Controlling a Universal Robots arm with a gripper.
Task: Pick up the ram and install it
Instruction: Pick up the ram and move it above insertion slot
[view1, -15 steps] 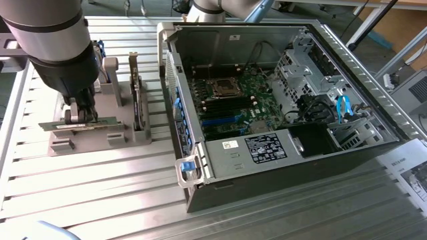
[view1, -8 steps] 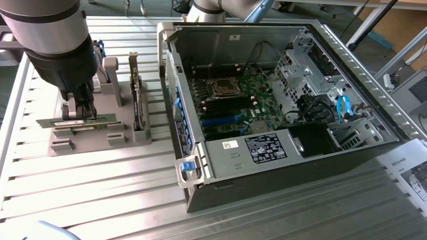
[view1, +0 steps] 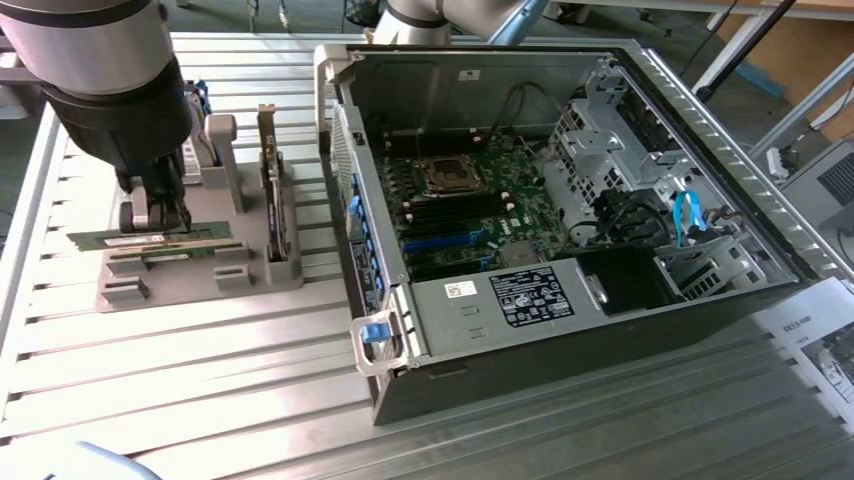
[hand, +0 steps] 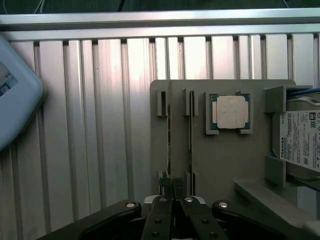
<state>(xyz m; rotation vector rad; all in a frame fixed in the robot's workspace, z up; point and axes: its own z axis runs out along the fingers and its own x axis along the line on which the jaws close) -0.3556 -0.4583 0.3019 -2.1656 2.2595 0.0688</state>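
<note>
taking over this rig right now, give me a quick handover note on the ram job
End effector: shut on the ram near its middle.
Ram: held in the gripper above the grey holder, beside the open computer case.
Done: reach, grip and lift out.
Left: ram not yet installed on the motherboard.

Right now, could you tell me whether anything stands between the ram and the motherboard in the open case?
Yes. The jaws are closed on the ram above its grey holder. Toward the open case, an upright card stands in the same holder, then the case's side wall rises before the motherboard.
</note>
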